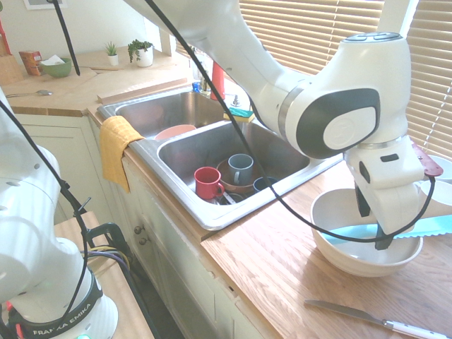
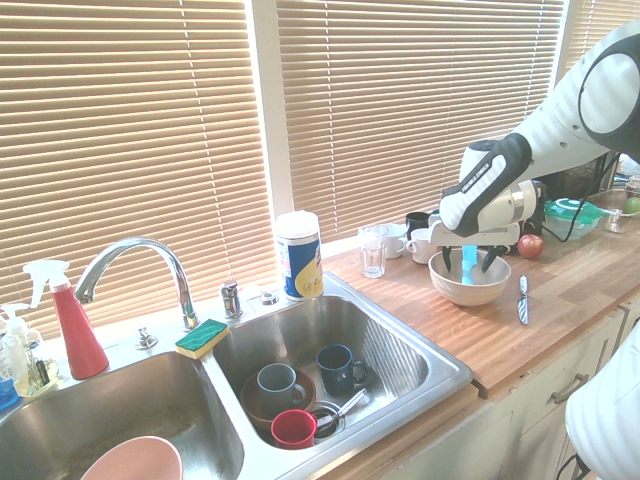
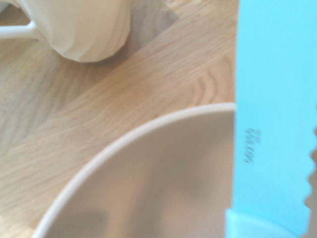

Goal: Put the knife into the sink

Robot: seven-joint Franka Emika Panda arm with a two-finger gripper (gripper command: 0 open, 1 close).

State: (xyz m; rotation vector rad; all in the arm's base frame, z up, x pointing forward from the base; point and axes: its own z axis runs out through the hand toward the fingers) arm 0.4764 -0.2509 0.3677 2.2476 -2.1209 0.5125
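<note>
A long light turquoise knife (image 1: 346,233) lies across a white bowl (image 1: 353,263) on the wooden counter, its serrated blade sticking out past the rim. My gripper (image 1: 374,220) reaches down into the bowl, open, with one finger on each side of the knife and not closed on it. From the other side, the gripper (image 2: 467,270) straddles the knife (image 2: 468,256) in the bowl (image 2: 468,290). Close up, the knife (image 3: 272,124) crosses the bowl's rim (image 3: 124,144). The sink (image 1: 205,145), the basin nearest the bowl, holds mugs and dishes; its bare wall (image 2: 400,360) shows to the bowl's left.
A silver table knife (image 1: 367,314) with a white handle lies on the counter beside the bowl. Cups and a glass (image 2: 373,252) stand behind the bowl, an apple (image 2: 530,245) beside it. A red mug (image 1: 207,182) and grey mug (image 1: 240,168) sit in the basin.
</note>
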